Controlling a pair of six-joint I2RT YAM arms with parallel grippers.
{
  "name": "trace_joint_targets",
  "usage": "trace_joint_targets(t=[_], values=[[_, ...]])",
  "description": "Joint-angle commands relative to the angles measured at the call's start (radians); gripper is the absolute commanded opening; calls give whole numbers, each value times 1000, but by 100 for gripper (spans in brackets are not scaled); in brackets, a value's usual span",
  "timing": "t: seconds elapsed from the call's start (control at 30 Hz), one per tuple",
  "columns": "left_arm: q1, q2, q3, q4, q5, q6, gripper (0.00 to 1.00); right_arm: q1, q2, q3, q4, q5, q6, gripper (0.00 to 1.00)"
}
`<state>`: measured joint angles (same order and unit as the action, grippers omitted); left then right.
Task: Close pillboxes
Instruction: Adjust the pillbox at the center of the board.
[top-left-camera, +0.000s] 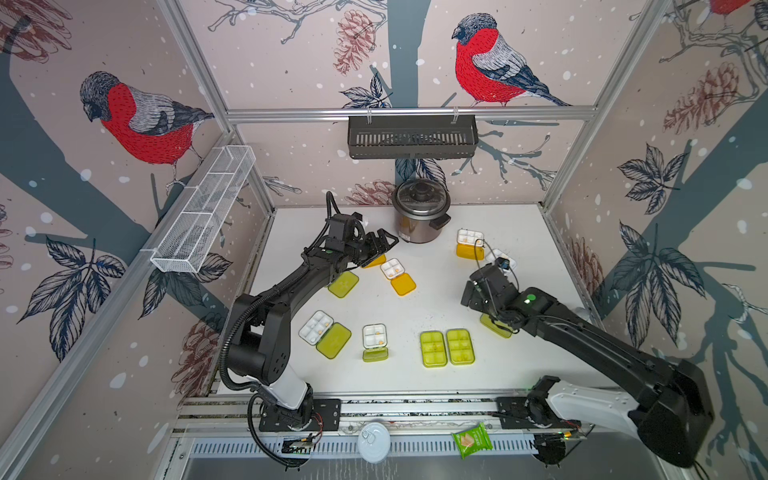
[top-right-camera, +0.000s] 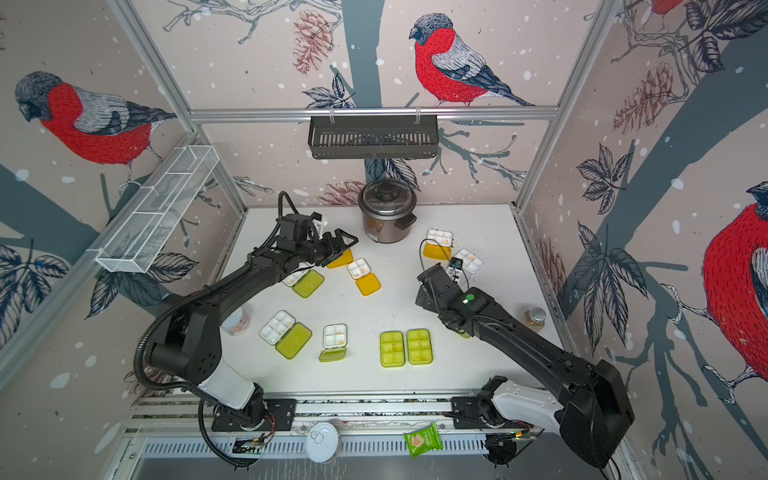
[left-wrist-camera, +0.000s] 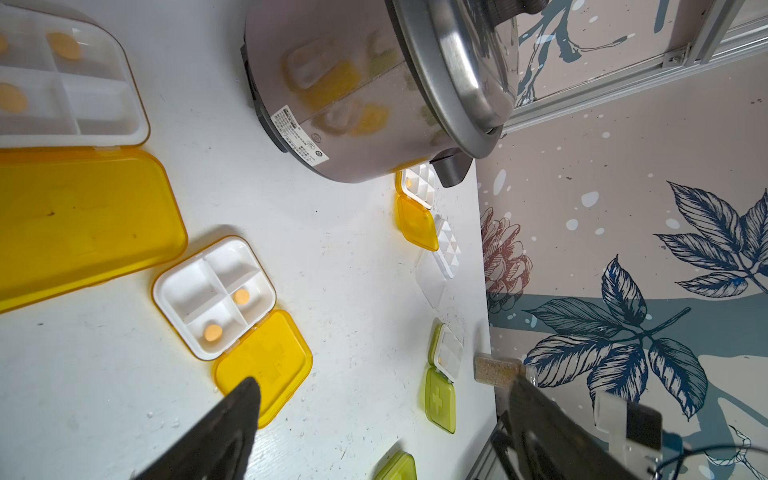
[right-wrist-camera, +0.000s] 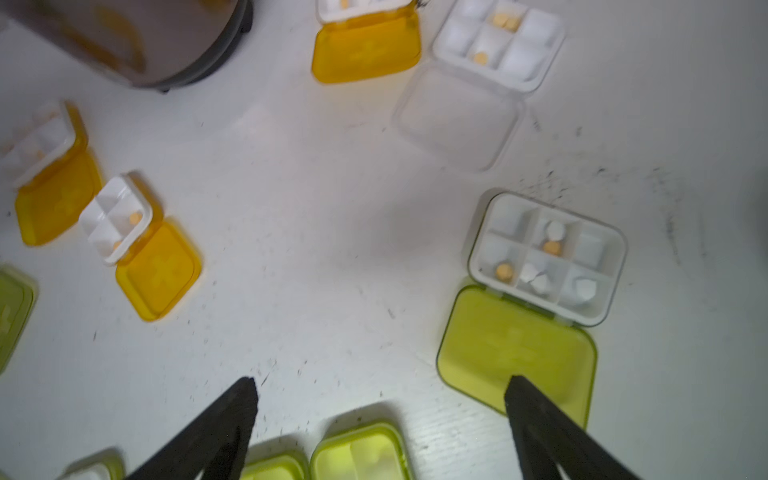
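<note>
Currently right gripper agape near open green pillbox

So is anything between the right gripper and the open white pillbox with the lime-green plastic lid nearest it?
Nothing visible. The open right gripper has one fingertip overlapping the lime-green lid of that pillbox in the wrist view.

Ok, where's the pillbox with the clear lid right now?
In both top views the clear-lidded pillbox lies open at the table's far right, beside the orange-lidded pillbox near the cooker.
</note>
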<state>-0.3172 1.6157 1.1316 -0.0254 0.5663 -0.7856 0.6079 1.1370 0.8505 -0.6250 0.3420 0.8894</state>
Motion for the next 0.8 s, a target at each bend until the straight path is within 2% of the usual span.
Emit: trace_joint_targets(t=[0.0,0.13,0.2,0.37,0.5,0.77], values=[[3,5,-4,52,32,-12,92,-155,0,7,27,-91,-129,98],[3,12,-7,63,51,-23,92,-326,27,-11,50,-133,-167,100],[3,12,-10,73,59,-30,92,-416,31,-40,72,-201,-178,100],[-1,25,-17,96,87,-50,92,-564,43,-132,166,-360,-220,100],[-10,35,-18,96,86,-49,92,-607,56,-187,234,-440,-239,100],[-36,50,-12,90,89,-40,92,-665,112,-245,310,-467,-268,100]])
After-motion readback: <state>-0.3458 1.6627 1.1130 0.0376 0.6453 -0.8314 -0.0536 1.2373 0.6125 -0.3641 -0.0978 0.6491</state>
